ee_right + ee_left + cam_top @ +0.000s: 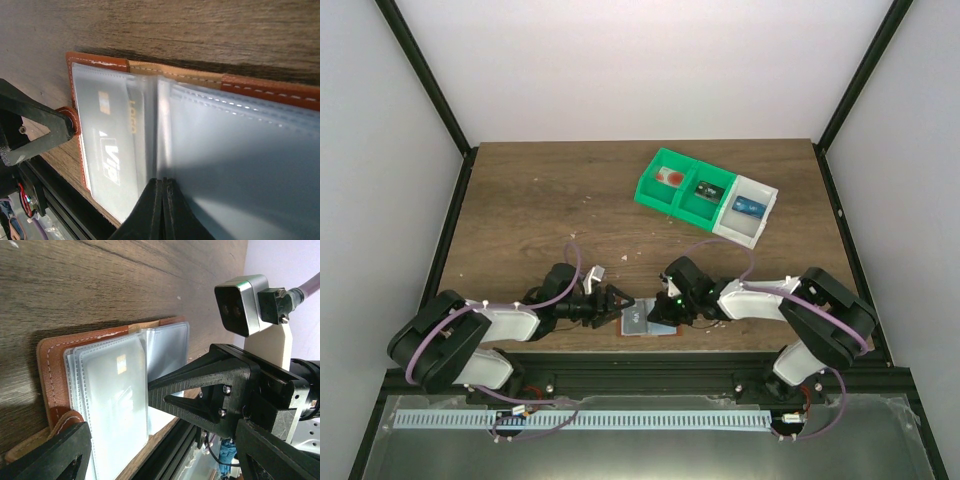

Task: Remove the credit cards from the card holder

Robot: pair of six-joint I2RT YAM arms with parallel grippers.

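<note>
The reddish-brown card holder [638, 322] lies open at the table's near edge, between both grippers. In the left wrist view its pale plastic sleeves [112, 390] fan out from the leather cover [47, 370]. My left gripper [117, 407] is open wide over the sleeves, with one finger by the leather tab. In the right wrist view a pale card with VIP lettering [110, 160] shows inside the left sleeve. My right gripper [163, 187] is shut, with its tips pressed at the fold between sleeves; whether it pinches a sleeve I cannot tell.
A green-and-white compartment tray [650, 188] stands at the back right, holding a red card [670, 177], a dark card [708, 188] and a blue card [748, 206]. The black frame rail [640, 365] runs just below the holder. The right wrist camera [240, 305] is close by.
</note>
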